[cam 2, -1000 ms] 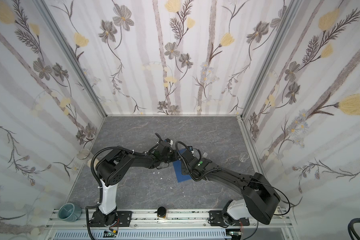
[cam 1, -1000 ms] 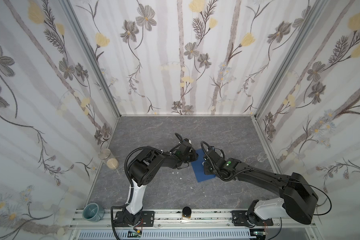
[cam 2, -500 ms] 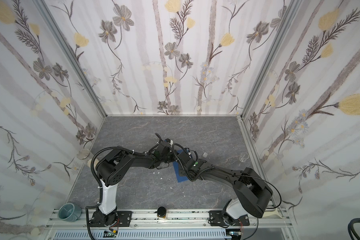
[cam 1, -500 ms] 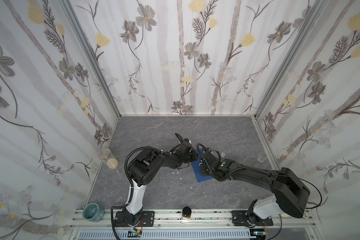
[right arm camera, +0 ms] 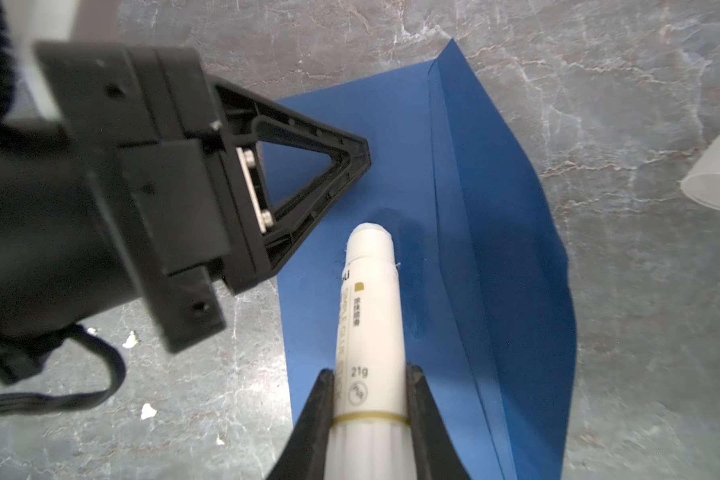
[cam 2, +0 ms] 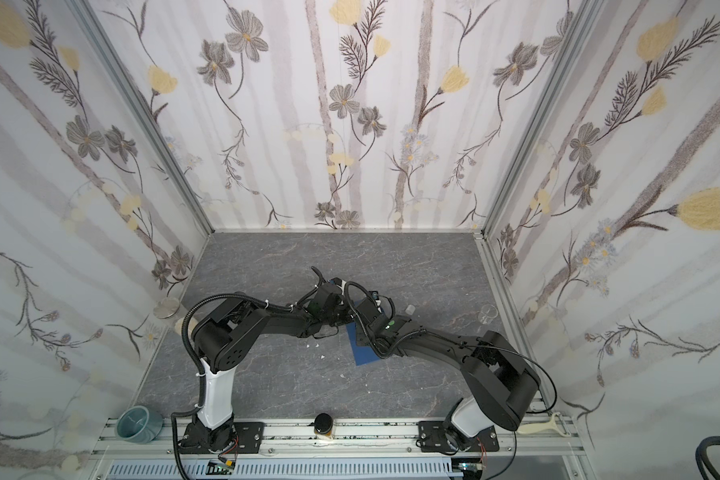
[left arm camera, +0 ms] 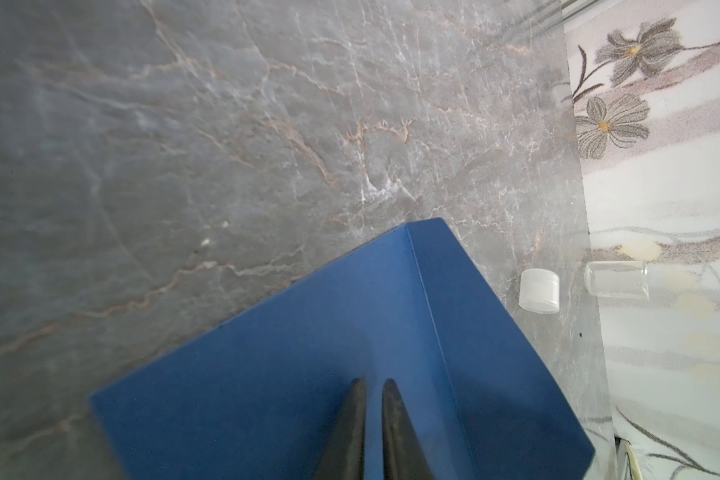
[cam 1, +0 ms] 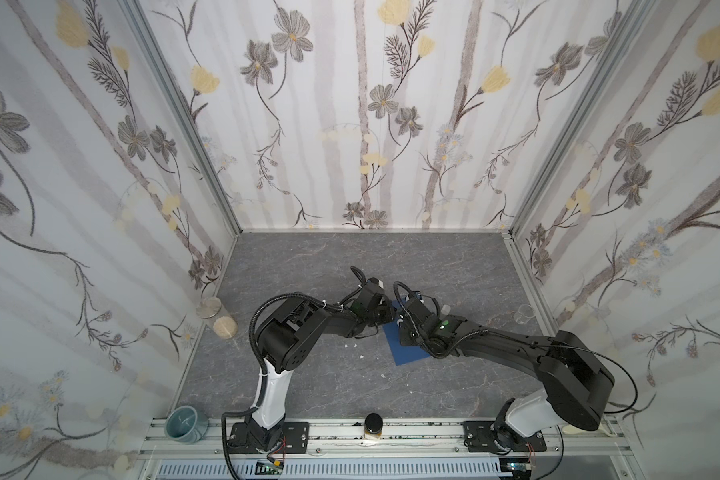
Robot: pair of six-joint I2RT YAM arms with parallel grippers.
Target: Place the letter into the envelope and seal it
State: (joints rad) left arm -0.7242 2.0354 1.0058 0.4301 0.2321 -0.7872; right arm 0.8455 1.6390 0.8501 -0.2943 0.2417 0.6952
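The dark blue envelope (cam 1: 406, 353) lies flat on the grey table (cam 1: 316, 266) between both arms, also in the other top view (cam 2: 364, 355). Its pointed flap (right arm camera: 516, 257) is open and folded out to one side. My left gripper (left arm camera: 373, 382) is shut, tips resting on the envelope body (left arm camera: 287, 365). My right gripper (right arm camera: 371, 372) is shut on a white glue stick (right arm camera: 371, 307). The stick's bare tip touches the envelope body close to the flap crease. The letter is out of view.
The glue stick's pale cap (left arm camera: 539, 290) stands just right of the envelope, and a clear glass (left arm camera: 616, 278) near the right wall. A jar (cam 1: 215, 309) sits by the left wall. A teal cup (cam 1: 186, 422) and a dark jar (cam 1: 373, 424) sit at the front rail. White scraps (cam 1: 362, 357) dot the table.
My right arm has swung a little to the left, carrying the glue stick along the envelope toward the left gripper. The left arm has stayed put.
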